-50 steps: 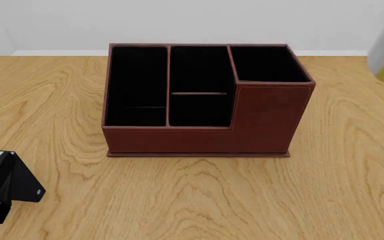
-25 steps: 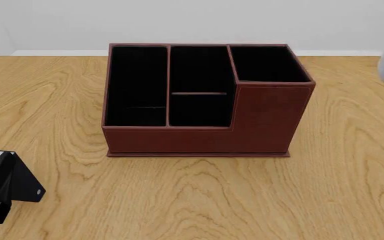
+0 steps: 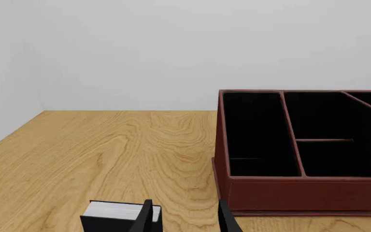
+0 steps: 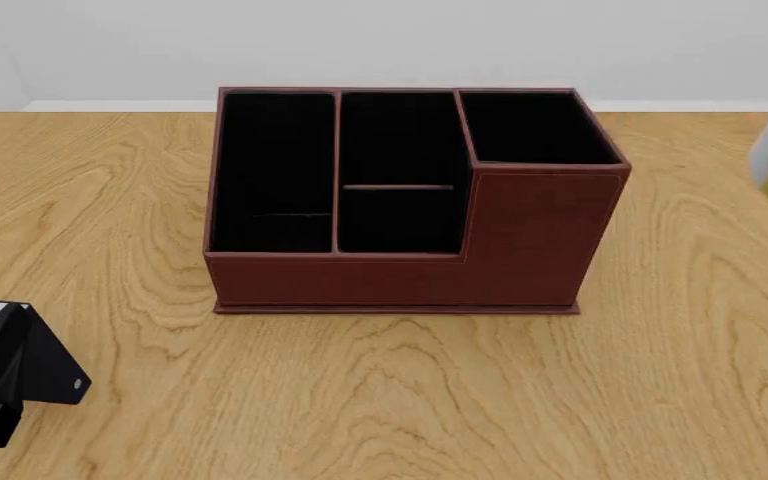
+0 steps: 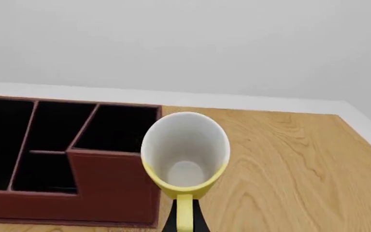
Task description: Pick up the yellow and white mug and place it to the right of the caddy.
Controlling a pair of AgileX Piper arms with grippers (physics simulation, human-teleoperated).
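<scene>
Yellow handle first: the right gripper is pinched on the handle of the yellow and white mug, which is up in the air by the desk's right edge, to the right of the caddy. The front view cuts off most of the mug. The left gripper rests low near the desk's front left corner, fingers apart, holding nothing.
</scene>
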